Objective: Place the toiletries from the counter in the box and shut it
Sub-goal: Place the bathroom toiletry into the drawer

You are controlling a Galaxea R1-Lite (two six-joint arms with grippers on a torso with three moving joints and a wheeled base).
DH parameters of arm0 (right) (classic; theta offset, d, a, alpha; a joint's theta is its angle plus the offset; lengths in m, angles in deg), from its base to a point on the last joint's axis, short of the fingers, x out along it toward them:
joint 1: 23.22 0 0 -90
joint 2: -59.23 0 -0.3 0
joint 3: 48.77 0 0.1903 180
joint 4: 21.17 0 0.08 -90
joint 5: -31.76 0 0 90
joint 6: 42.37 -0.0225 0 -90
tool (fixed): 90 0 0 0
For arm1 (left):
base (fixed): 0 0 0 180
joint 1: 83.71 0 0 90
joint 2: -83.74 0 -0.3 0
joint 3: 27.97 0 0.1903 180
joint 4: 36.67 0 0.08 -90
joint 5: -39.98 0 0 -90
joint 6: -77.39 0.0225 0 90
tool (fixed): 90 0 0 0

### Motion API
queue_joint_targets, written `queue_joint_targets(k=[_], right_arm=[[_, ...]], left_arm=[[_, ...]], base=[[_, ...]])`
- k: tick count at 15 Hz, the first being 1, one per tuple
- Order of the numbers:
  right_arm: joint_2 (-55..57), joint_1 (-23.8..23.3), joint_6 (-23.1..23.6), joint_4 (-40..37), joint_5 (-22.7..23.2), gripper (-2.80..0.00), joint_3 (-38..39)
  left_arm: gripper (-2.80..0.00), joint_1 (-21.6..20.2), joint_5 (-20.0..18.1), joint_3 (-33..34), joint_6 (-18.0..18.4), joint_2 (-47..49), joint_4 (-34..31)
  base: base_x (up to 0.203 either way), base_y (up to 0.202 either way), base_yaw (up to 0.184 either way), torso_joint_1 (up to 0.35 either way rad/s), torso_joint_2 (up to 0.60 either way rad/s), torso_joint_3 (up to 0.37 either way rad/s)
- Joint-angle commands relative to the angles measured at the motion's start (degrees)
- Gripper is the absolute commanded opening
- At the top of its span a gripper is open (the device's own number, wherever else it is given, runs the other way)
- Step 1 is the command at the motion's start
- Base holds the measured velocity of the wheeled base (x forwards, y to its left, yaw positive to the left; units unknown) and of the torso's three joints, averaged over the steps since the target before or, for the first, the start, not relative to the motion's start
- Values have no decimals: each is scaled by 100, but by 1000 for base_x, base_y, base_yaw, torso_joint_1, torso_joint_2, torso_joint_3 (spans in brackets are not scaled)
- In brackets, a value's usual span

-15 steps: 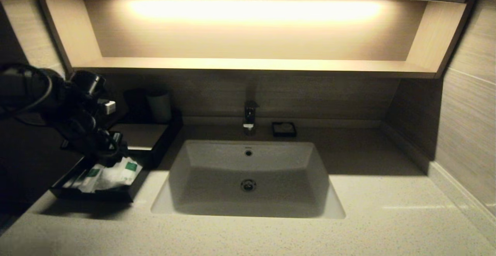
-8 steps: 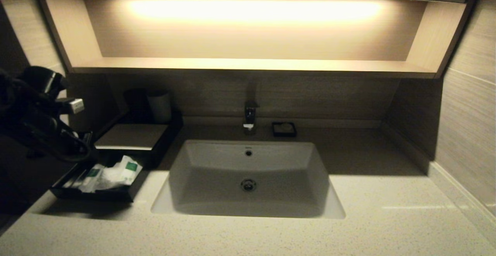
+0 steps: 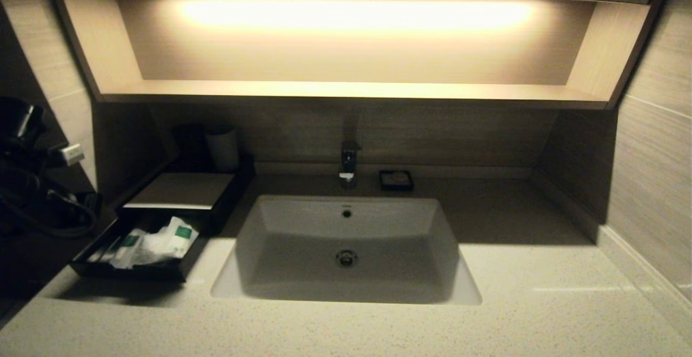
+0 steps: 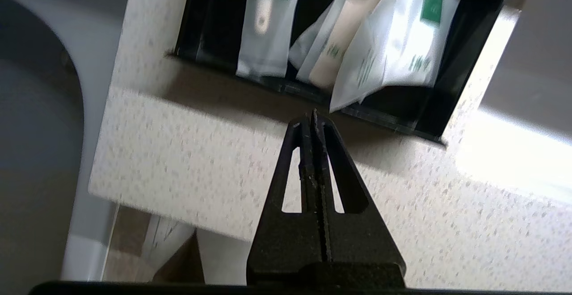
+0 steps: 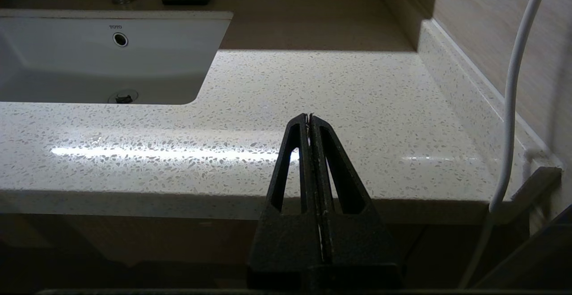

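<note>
Inside the box's (image 3: 178, 189) pulled-out tray, toiletries (image 3: 157, 243) lie lengthwise along it.

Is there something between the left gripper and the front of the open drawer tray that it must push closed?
Nothing visible stands between them. The left gripper, fingers shut and empty, hangs just outside the drawer tray, with only bare counter between. The packets lie inside the tray.

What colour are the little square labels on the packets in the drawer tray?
Green, on white see-through packets; the left wrist view shows it best.
</note>
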Motion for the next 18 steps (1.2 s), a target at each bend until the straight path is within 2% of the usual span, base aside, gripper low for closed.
queue_joint_targets(k=[1, 10, 15, 18], right_arm=[[0, 1, 2, 1, 1, -280, 9], [0, 1, 2, 1, 1, -280, 9], [0, 1, 2, 1, 1, -280, 9], [0, 1, 2, 1, 1, -280, 9]], left_arm=[[-280, -2, 19, 170, 6, -188, -22], [-280, -31, 165, 770, 18, -759, -77], [-280, -627, 160, 989, 55, -609, -24], [-280, -756, 159, 1139, 135, -290, 14]], base=[[0, 0, 0, 0, 0, 0], [0, 0, 0, 0, 0, 0], [0, 0, 0, 0, 0, 0], [0, 0, 0, 0, 0, 0]])
